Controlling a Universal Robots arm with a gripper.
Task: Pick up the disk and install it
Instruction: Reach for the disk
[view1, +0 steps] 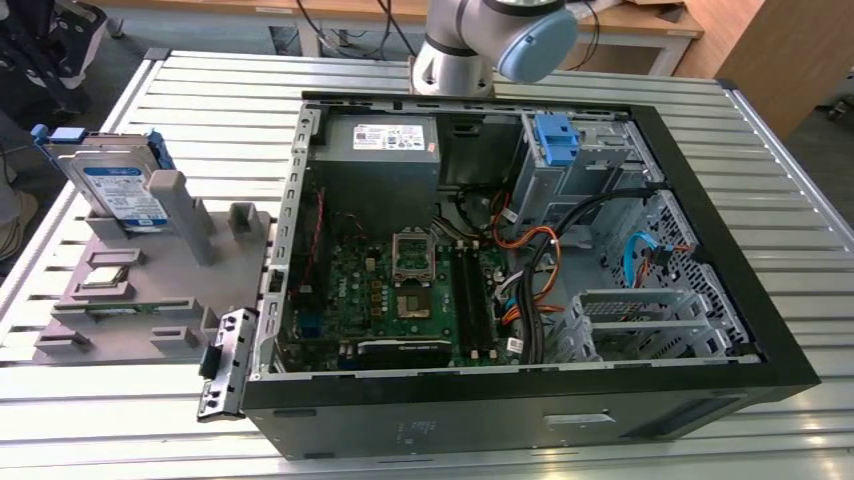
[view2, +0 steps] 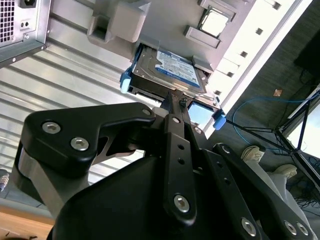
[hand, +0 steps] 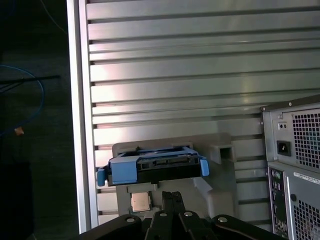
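On the worktop (view1: 107, 430) beside the computer case (view1: 754, 335), disk (view1: 118, 190) upright in grey holder (view1: 160, 285), claw (view2: 174, 98) tips together, close to the disk.

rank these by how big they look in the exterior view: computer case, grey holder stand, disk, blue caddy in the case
1. computer case
2. grey holder stand
3. disk
4. blue caddy (partly hidden in its bay, so less sure)
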